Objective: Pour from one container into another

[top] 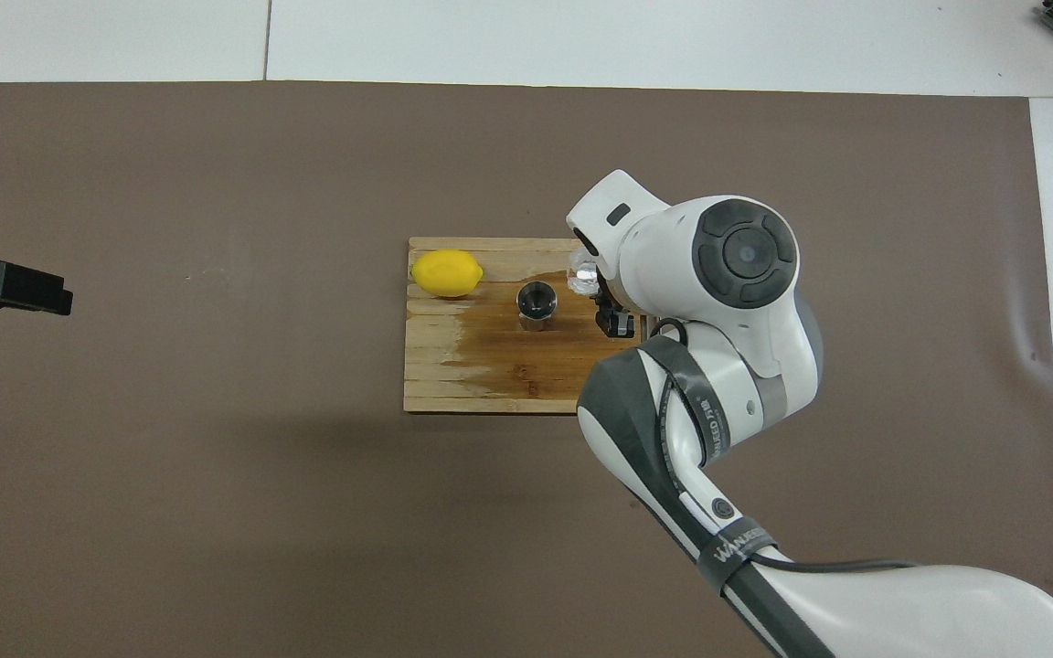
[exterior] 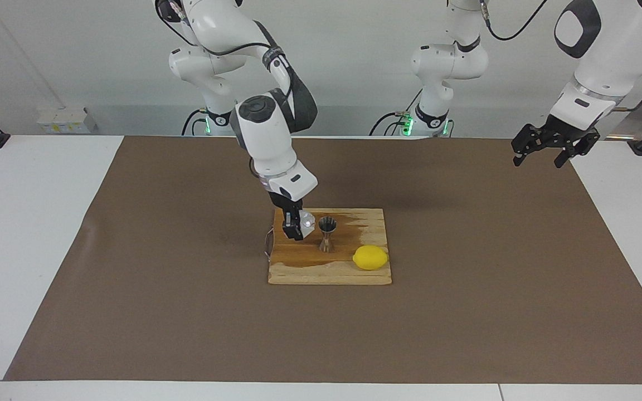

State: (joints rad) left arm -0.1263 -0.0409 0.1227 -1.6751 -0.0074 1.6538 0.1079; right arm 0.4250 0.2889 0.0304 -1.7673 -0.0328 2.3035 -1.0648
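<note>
The right arm's black two-finger gripper (exterior: 297,225) is clamped on a small translucent whitish cup (exterior: 307,223) with a crinkled, frosted wall, holding it in the air over the wooden cutting board (exterior: 329,270). The cup is tipped on its side, its mouth turned toward a small shiny steel hourglass-shaped jigger (exterior: 327,233) just beside it — whether the two touch cannot be told. The jigger stands upright on the board, on a dark wet stain that covers much of the wood. A yellow lemon (exterior: 370,257) lies on the same board, beside the jigger toward the left arm's end and a little farther from the robots. A thin wire handle sticks out of the board's edge at the right arm's end. From above, the right arm's white wrist hides most of its gripper and part of the board. The left arm waits, its black gripper (exterior: 548,147) with fingers spread open — holding nothing — above the edge of the brown table mat (exterior: 466,334)
</note>
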